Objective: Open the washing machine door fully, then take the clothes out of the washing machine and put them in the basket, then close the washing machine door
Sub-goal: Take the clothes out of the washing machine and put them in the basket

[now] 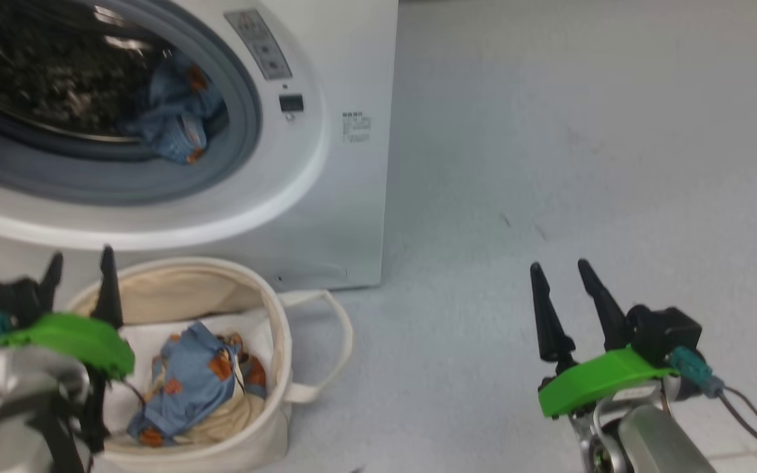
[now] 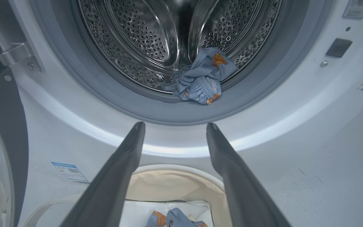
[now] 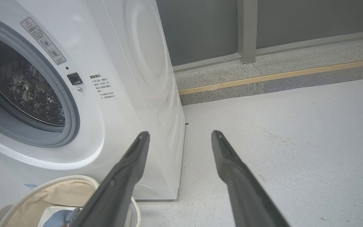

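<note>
**Partly unloaded: one garment in the basket, one at the drum's lip**

Plainly the unloading step is in hand. The washing machine door (image 2: 5,126) stands swung wide at the left of the left wrist view, leaving the mouth of the washing machine (image 1: 345,210) open to reach. One light blue printed piece (image 1: 184,384) lies in the basket (image 1: 283,348). The basket stands on the floor (image 1: 549,164) against the foot of the washer's front, below the drum (image 2: 137,37). Another light blue garment (image 2: 202,78) lies bunched at the drum's front lip, toward its right side, resting on the grey seal (image 2: 90,91).

The left jaws stand spread wide and empty above the basket, tips aimed at the lower rim of the drum mouth. The right jaws are likewise spread and empty, over bare floor to the right of the machine, well apart from everything.

By my judgement, the next move takes the left jaws up and forward through the mouth, a little to the right. They should pinch a raised fold of the bunched garment, lift it over the seal, and bring it back down over the basket. Soft cloth may trail or catch on the lip, so a deep bite on the fold looks wise. After that, closing the door is left.
</note>
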{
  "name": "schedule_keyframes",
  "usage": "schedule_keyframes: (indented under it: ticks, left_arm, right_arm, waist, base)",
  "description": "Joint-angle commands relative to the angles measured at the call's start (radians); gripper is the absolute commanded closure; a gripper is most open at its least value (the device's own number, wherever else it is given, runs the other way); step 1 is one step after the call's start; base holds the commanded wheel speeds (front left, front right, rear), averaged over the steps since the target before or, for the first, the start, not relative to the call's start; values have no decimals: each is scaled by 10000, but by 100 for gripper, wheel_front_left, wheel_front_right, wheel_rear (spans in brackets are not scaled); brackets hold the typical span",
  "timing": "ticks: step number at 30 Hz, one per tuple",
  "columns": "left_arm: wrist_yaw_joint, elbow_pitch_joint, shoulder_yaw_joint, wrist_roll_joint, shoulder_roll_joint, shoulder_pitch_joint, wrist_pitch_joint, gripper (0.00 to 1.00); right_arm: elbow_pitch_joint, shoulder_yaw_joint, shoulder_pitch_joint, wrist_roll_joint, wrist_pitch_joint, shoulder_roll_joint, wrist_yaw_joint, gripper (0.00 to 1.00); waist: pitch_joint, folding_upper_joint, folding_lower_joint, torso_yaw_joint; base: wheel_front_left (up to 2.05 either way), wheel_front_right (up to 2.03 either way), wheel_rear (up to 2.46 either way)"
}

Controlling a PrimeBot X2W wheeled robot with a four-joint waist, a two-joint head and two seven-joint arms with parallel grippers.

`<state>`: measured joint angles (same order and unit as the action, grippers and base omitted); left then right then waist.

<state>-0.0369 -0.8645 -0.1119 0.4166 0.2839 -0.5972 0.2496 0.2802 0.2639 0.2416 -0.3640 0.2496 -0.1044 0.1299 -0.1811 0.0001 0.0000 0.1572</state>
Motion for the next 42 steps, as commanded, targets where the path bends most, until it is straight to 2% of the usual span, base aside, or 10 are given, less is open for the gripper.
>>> schedule_keyframes:
  ticks: [1, 4, 8, 14, 20, 27, 35, 42]
  left_arm:
    - [47, 602, 399, -76, 373, 252, 120, 0]
    - [142, 1033, 444, -159, 371, 737, 121, 0]
    - [494, 1950, 601, -160, 309, 1712, 121, 0]
    - [1007, 4057, 781, -72, 333, 3368, -25, 0]
    - [1208, 5286, 841, 113, 310, 4319, -408, 0]
    - [1290, 5944, 778, 207, 298, 4833, -634, 0]
    - [1257, 6107, 636, 87, 574, 4873, -819, 0]
    - [1280, 6141, 590, 173, 534, 4760, -822, 0]
  right_arm:
    - [-249, 261, -63, -87, 122, 34, 8, 0]
    - [-183, 323, -152, -105, 122, 26, 8, 0]
    - [-106, 414, -284, -145, 122, -10, 8, 0]
    - [-86, 451, -415, -170, 122, -83, 8, 0]
    - [-91, 375, -491, -188, 122, -80, 8, 0]
    - [-98, 419, -468, -215, 122, -32, 8, 0]
    - [-153, 397, -404, -193, 122, -33, 8, 0]
    - [-135, 399, -404, -206, 122, 18, 8, 0]
  waist:
    - [513, -1, 0, -94]
    - [759, -1, 0, -118]
    - [1175, -1, 0, -152]
    - [1553, -1, 0, -187]
    - [1620, -1, 0, -270]
    - [1625, -1, 0, -225]
    - [1499, -1, 0, -170]
    - [1423, -1, 0, -214]
  base:
    - [0, 0, 0]
    - [0, 0, 0]
    - [0, 0, 0]
    - [0, 0, 0]
    - [0, 0, 0]
    - [0, 0, 0]
    - [0, 0, 0]
    - [0, 0, 0]
